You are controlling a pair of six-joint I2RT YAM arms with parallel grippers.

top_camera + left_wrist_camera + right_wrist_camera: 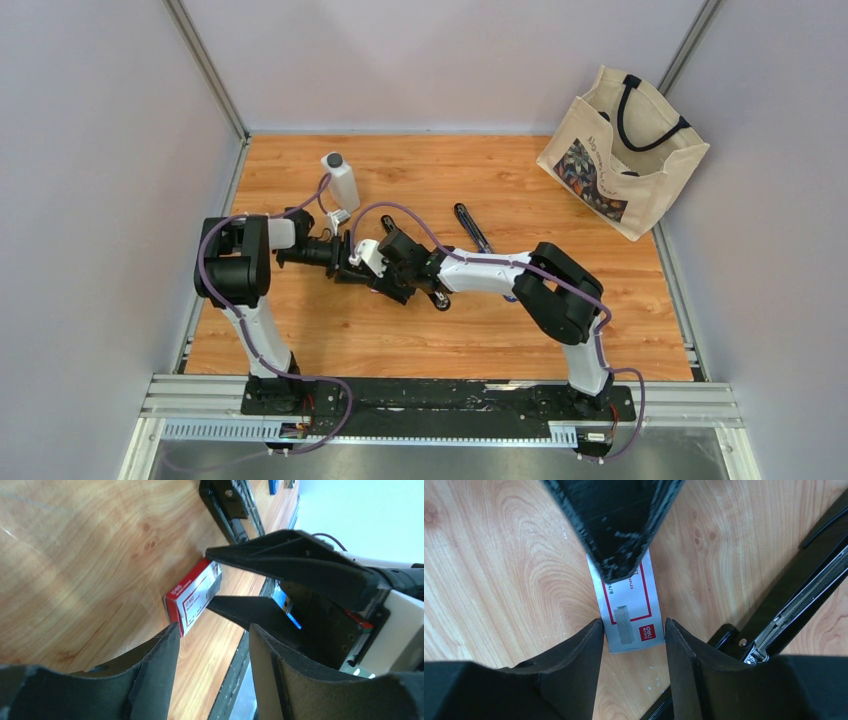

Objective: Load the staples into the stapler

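Two tools meet low over the table [560, 300], beside the opened stapler [794, 610]. The left tool [212, 635] stands apart, one finger over the staples [629, 605], a box lying flat. The right tool [634, 630] brackets the box's sides; whether it already pinches cannot be told. It should squeeze squarely, leaving one end free.

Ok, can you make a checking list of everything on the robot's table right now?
Surface: wooden table, no spills seen.
Job's things: staples box between the two grippers; stapler open, just beside it.
Clutter: white bottle left of centre; tote bag far right corner.
Grippers: right gripper fingers flank the staples, grip unclear; left gripper open, one finger over the box's end.
Cables: purple cables loop along both arms.
Surroundings: grey walls; metal rail at the near edge.
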